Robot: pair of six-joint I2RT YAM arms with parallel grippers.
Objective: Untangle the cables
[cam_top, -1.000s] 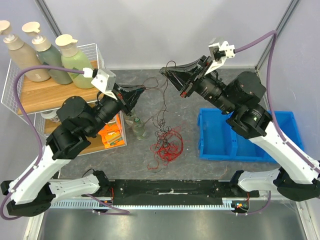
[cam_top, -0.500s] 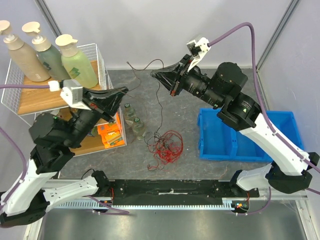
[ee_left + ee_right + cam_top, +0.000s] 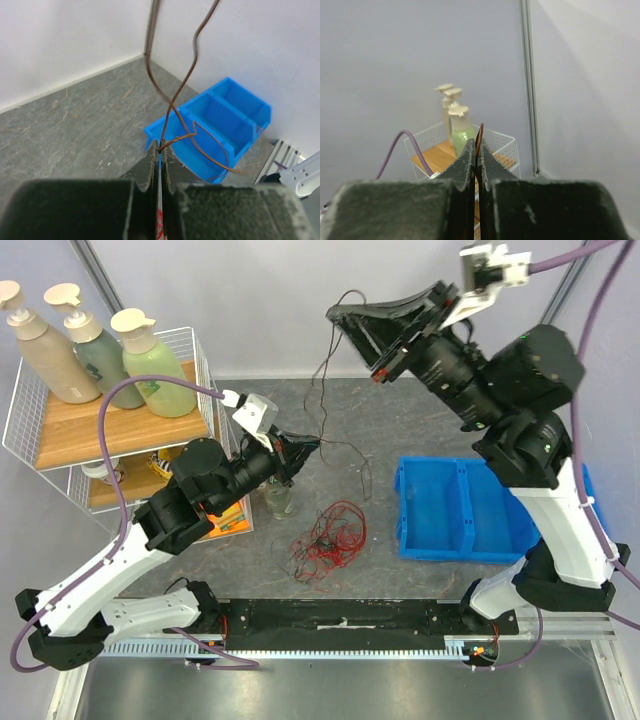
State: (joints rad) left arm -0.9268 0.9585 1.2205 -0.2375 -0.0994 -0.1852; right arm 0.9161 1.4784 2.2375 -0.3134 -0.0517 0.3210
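High at upper centre, clamped shut in right gripper [image 3: 342,320], one dark cable [image 3: 171,104] held up; mid-frame, pinched tight by left gripper [image 3: 310,445], likely to tease it from red tangle [image 3: 328,540].

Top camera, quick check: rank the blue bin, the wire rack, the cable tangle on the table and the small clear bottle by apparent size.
1. Wire rack, clearly larger than the blue bin; both are partly hidden, and the rack stands higher, nearer the camera.
2. Blue bin.
3. Cable tangle.
4. Small clear bottle.
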